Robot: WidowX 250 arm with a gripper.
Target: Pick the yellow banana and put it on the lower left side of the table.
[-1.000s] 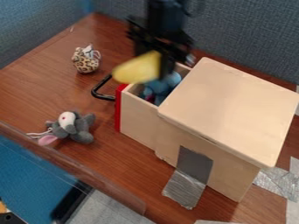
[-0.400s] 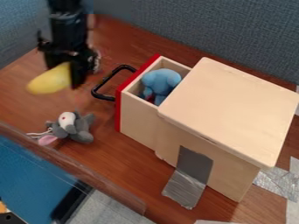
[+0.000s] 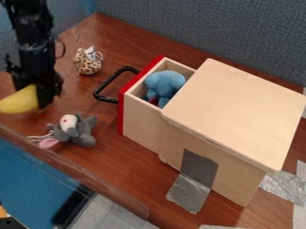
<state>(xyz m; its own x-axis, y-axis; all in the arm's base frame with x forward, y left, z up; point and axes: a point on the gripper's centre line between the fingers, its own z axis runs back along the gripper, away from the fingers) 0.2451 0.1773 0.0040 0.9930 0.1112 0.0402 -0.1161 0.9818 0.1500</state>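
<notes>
Banana [image 3: 18, 101] pinched in gripper [image 3: 37, 95]; to be lowered gently onto bench [image 3: 116, 154], kept clear of grey plush mouse [image 3: 74, 129], then released.

Blue plush [image 3: 165, 82] in open drawer [image 3: 140, 118]; grey plush [image 3: 83, 135]; spotted plush [image 3: 88, 66].

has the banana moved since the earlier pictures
Yes. The banana was by the drawer at first; now it is well to the left of it, at the picture's left edge.
</notes>
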